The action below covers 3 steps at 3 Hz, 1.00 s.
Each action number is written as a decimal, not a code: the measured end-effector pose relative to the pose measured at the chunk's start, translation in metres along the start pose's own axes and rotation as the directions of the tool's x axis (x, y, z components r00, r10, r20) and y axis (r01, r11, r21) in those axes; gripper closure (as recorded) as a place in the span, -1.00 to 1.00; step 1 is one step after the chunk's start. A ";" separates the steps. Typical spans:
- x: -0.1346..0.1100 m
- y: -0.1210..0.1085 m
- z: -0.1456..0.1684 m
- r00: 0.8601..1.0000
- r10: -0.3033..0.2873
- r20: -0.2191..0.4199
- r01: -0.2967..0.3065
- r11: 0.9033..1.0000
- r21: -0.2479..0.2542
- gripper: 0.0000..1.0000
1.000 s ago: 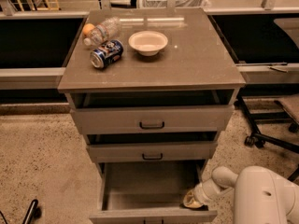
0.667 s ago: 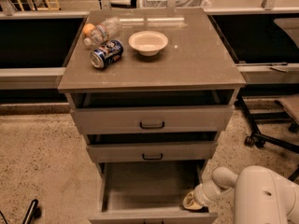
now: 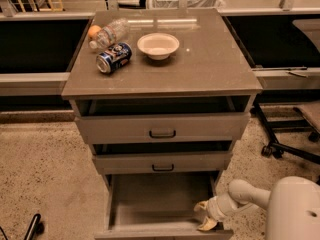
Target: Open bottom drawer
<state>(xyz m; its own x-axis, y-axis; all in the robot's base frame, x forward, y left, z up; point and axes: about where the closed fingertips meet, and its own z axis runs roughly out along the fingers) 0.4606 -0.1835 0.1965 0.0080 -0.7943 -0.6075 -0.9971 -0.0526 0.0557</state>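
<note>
**Cabinet and arm, seen from above and in front.** The grey-brown three-drawer cabinet stands centre, and its flat tabletop carries loose items at the far left. The robot's white arm enters from the near right.

**Drawers.** The top drawer and the middle drawer each stand slightly ajar. The bottom drawer is drawn well out toward the near edge, so its bare interior floor is exposed. Its front panel is cut off by the edge of the view, and its handle is not visible.

**Claw.** The claw sits at the near right corner of the bottom drawer, just inside the front panel. Its yellowish fingers are spread apart, with nothing visibly held between them.

**Step in hand.** The opening appears largely done, with only the last of the travel left at most.
- Any further pull should run straight toward the near side, along the drawer's slides.
- Because contact is at the right corner, a skewed force could rack the drawer. A slow pull is advisable.
- The arm should then lift clear of the front panel without nudging it back in.

**Tabletop items.** These are a cream shallow bowl, a blue drinks can lying on its side, a clear plastic bottle and an orange fruit. A jolt to the cabinet could set the can rolling.
</note>
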 end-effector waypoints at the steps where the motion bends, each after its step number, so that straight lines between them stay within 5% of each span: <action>1: -0.049 -0.022 -0.033 0.993 -0.121 0.006 0.119 0.983 0.138 0.41; 2: -0.066 -0.029 -0.051 0.987 -0.156 0.029 0.147 0.969 0.198 0.88; 3: -0.067 -0.029 -0.051 0.987 -0.157 0.030 0.148 0.969 0.200 0.82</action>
